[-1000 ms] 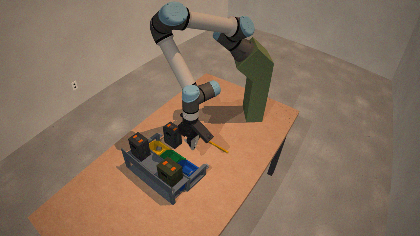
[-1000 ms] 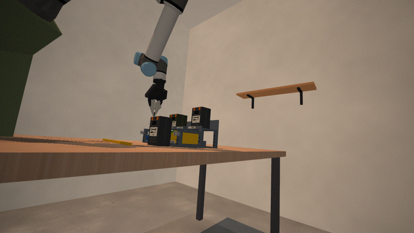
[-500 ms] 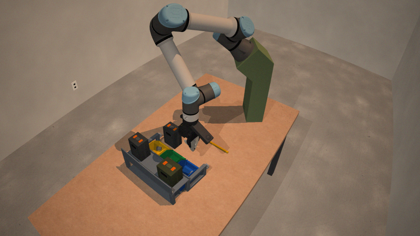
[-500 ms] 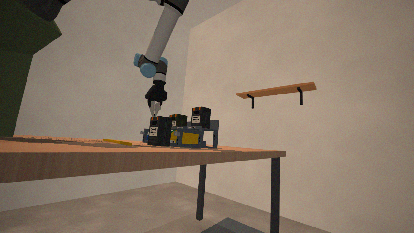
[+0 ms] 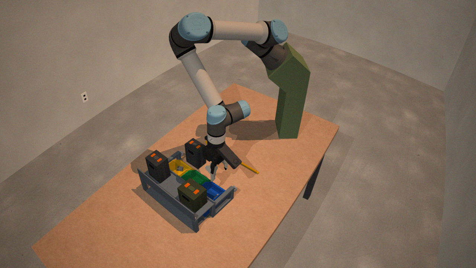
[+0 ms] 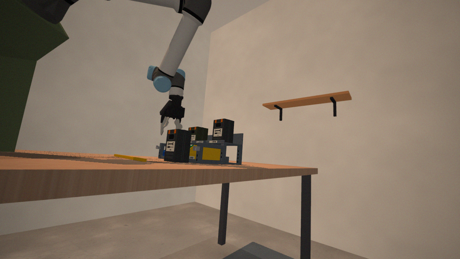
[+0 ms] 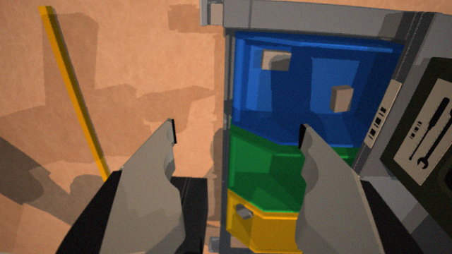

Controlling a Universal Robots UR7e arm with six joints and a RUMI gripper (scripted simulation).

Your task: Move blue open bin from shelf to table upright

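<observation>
The blue open bin sits at the right end of the grey shelf's lower level, next to a green bin and a yellow bin. Two tan blocks lie inside the blue bin. My gripper is open and empty. It points down, above the outer edge of the green bin, just short of the blue bin.
Two black cases and an olive case stand on and beside the shelf. A thin yellow strip lies on the table. The arm's green pedestal stands at the far end.
</observation>
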